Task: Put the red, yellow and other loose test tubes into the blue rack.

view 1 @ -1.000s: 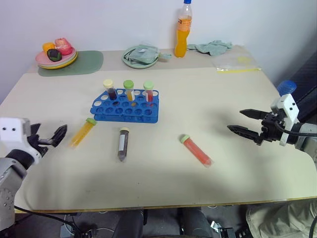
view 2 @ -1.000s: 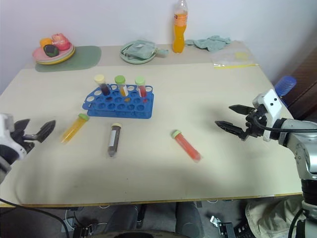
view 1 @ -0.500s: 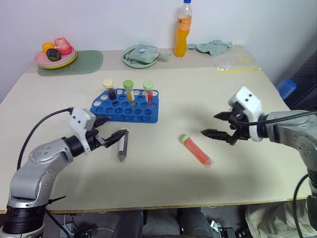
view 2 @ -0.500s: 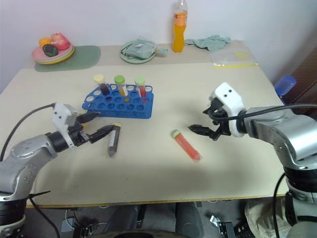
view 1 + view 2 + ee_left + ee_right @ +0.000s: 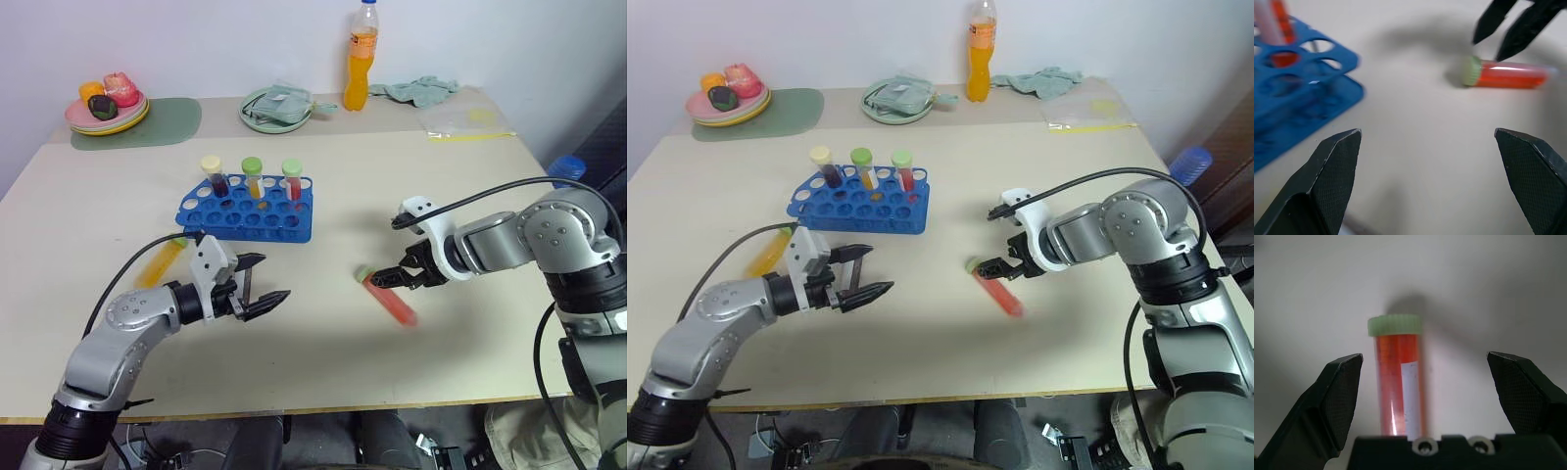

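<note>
The beige table (image 5: pixel 470 186) carries, along its far edge, a plate of fruit (image 5: pixel 107 103) on a green mat (image 5: pixel 167 119) at the far left corner, a green plate with a folded pouch (image 5: pixel 277 106), an orange bottle (image 5: pixel 361 56), a crumpled cloth (image 5: pixel 421 91) and a clear bag (image 5: pixel 468 122) toward the far right corner. The blue rack (image 5: pixel 247 208), a rigid plastic block with rows of round holes, stands left of centre with three capped tubes upright in its back row. The red tube (image 5: pixel 388 297), clear plastic with a ribbed light-green cap and a white label, lies flat right of centre. The yellow tube (image 5: pixel 160 261) lies near the left edge, partly hidden by the left arm's cable. The brown tube cannot be made out behind the left gripper (image 5: pixel 257 287). Both grippers are released, fingers spread wide, holding nothing. Compared with a second ago, both arms have swung inward from the table's sides: the left gripper is now in front of the rack, and the right gripper (image 5: pixel 996 265) points down over the red tube's cap end, its fingers straddling the tube without touching it.
</note>
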{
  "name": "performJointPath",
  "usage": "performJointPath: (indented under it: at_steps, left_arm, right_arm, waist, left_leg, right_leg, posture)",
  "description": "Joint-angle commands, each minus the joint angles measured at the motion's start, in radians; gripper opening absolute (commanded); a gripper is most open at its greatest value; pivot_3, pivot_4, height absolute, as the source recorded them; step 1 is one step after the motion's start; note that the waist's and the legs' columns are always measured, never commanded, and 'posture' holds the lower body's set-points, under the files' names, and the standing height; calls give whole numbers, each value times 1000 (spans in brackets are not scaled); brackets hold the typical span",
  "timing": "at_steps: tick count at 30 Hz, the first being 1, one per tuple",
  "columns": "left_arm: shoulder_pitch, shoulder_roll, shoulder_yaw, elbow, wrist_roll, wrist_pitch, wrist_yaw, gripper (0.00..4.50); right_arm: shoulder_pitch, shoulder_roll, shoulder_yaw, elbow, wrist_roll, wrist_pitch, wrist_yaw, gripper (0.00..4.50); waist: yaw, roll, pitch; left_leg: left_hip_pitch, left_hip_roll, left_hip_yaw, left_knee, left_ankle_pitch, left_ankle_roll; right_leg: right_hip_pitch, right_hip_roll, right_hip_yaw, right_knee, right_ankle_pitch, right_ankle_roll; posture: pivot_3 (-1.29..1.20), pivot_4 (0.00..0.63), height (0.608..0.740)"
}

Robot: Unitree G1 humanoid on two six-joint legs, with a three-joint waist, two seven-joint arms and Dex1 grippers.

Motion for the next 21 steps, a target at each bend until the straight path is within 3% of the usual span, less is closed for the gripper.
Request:
performJointPath:
  at_steps: [1,8,12,17,21]
  left_arm:
    - [18,-11,-5,-69,-14,-7,8,4500]
    - [79,-4,-8,-119,-22,-4,-5,4500]
    - [90,-2,-8,-104,-14,-23,-14,4500]
    - [101,-2,-14,-78,-2,-55,-27,4500]
    - [110,1,-11,-55,10,-81,-41,4500]
  right_arm:
    - [-59,8,41,70,165,6,-145,4462]
    - [-81,12,123,128,342,6,-301,4462]
    - [-75,17,131,150,398,6,-352,3296]
    - [-81,14,140,153,471,-21,-414,795]
    - [-83,-6,110,88,508,-68,-418,688]
  waist:
    - [0,0,0]
    - [-2,0,0]
    - [-2,0,0]
    - [-2,0,0]
    - [-2,1,0]
  left_leg:
    - [0,0,0,0,0,0]
    - [0,0,0,0,0,0]
    - [0,-1,0,1,0,0]
    - [0,-1,0,0,0,1]
    - [0,-1,0,0,0,1]
  right_leg:
    - [0,0,0,0,0,0]
    - [0,0,0,0,0,0]
    - [0,0,0,0,0,0]
    - [0,0,0,0,0,0]
    - [0,0,0,1,0,0]
  posture:
    - [0,150,740]
    - [0,150,740]
    - [0,150,740]
    - [0,150,740]
    - [0,150,740]
